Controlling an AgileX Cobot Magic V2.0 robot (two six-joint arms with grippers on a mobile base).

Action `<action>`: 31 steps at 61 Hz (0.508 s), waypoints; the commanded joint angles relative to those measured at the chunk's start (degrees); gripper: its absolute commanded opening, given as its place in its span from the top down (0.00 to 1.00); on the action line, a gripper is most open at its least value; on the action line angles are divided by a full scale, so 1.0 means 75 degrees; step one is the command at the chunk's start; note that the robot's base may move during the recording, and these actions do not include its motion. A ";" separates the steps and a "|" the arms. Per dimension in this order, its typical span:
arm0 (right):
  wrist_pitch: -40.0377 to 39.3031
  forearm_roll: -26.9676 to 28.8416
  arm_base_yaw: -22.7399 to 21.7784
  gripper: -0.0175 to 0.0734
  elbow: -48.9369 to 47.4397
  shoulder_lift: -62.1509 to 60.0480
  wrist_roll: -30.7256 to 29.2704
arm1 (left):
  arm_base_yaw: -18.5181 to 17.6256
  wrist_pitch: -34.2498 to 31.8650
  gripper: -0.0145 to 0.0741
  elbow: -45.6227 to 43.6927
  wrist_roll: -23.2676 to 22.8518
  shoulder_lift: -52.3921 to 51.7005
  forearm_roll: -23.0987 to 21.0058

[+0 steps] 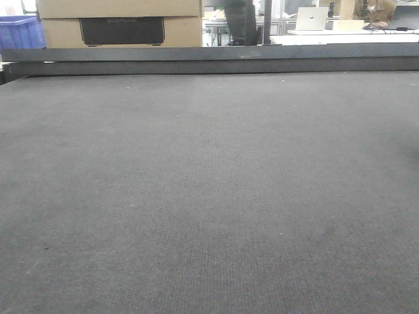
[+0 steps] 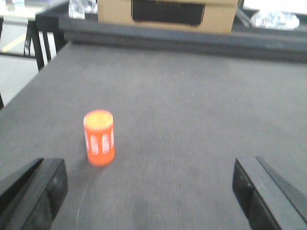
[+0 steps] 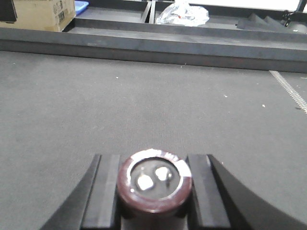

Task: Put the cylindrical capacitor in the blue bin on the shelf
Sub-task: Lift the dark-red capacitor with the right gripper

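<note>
In the right wrist view my right gripper [image 3: 154,184] is shut on the cylindrical capacitor [image 3: 154,181], a dark brown cylinder with a shiny rim and two bright terminals on its top face. Its black fingers [image 3: 103,191] press against both sides of it, above the grey mat. In the left wrist view my left gripper [image 2: 148,191] stands wide open with nothing between its fingers. The shelf and the blue bin on it are out of view. Neither gripper shows in the front view.
An orange can [image 2: 99,137] stands upright on the grey mat [image 1: 209,196], ahead and left of my left gripper. A raised dark ledge [image 1: 209,59] runs along the far edge. Behind it sit a cardboard box [image 1: 121,23] and a blue crate [image 1: 19,31].
</note>
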 commanded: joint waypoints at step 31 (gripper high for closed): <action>-0.0120 -0.0047 0.0007 0.98 0.0221 -0.0476 -0.0006 | 0.1187 -0.3889 0.18 -0.1452 -0.0012 0.6263 -0.0381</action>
